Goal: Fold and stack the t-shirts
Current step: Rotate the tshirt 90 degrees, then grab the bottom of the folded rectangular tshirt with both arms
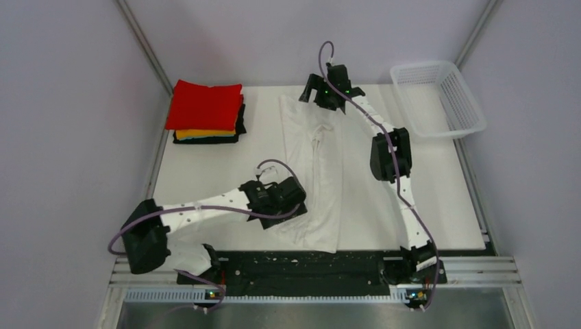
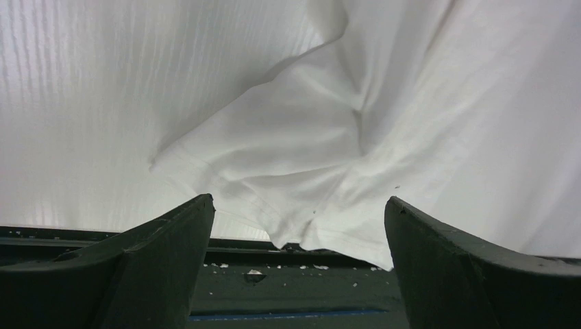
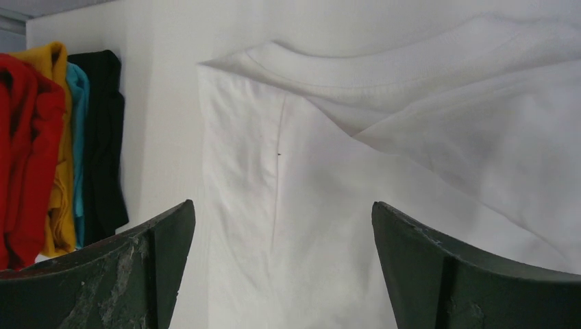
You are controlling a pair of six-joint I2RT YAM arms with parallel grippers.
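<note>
1. The white t-shirt (image 1: 322, 171) lies in a long strip, folded lengthwise; the next fold is probably end to end.
2. The stack (image 1: 207, 113) of folded shirts sits left of the white t-shirt's collar end.
3. The right gripper (image 3: 282, 205), wide open and empty, hovers over its collar: pinch all layers.
4. The left gripper (image 2: 298, 205), likewise wide open and empty, faces its rumpled hem: grab evenly.

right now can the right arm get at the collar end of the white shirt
Probably yes: the right gripper hangs open at the collar of the white t-shirt, with nothing lying between.
</note>
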